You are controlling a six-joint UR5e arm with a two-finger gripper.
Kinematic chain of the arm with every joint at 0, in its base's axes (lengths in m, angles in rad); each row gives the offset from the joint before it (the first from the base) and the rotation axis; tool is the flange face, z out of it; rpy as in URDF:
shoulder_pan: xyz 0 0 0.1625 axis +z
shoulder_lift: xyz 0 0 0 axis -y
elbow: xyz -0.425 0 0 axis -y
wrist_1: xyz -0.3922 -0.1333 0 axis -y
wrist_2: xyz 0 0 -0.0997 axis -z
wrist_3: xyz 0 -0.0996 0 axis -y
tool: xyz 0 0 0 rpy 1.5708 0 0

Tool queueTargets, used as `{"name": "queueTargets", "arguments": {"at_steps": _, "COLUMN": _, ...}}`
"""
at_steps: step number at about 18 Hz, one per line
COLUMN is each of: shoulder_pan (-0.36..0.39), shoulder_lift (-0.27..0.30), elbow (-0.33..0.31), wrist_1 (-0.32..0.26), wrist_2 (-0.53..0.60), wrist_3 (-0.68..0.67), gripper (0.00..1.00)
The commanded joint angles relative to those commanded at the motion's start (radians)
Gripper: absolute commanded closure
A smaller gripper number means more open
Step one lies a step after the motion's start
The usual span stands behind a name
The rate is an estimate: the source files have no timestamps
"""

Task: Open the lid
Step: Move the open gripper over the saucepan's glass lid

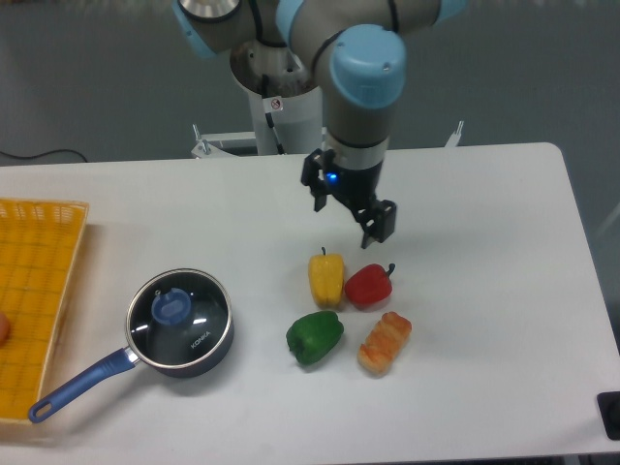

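The lid (pixel 180 315), a clear glass disc with a metal rim and a blue centre knob (pixel 171 307), lies flat on the dark saucepan (pixel 205 356) at the front left of the table. The pan's blue handle (pixel 79 385) points toward the front left. My gripper (pixel 350 211) hangs open above the table's middle, just behind the yellow pepper (pixel 325 278), far right of the lid. Nothing is between its fingers.
A red pepper (pixel 369 286), a green pepper (pixel 314 336) and an orange bread-like piece (pixel 385 342) lie in a cluster right of the pan. A yellow basket (pixel 34 291) stands at the left edge. The arm's base (pixel 284 107) stands behind the table.
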Motion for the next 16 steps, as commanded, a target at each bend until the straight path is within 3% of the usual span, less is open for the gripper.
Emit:
{"name": "queueTargets", "arguments": {"at_steps": 7, "shoulder_pan": -0.115, "shoulder_lift": -0.061, "elbow": 0.063, "wrist_1": 0.002, "wrist_2": 0.055, "wrist_3": 0.018, "gripper": 0.00}}
{"name": "queueTargets", "arguments": {"at_steps": 16, "shoulder_pan": -0.198, "shoulder_lift": -0.094, "elbow": 0.060, "wrist_1": 0.002, "wrist_2": 0.055, "wrist_3": 0.012, "gripper": 0.00}}
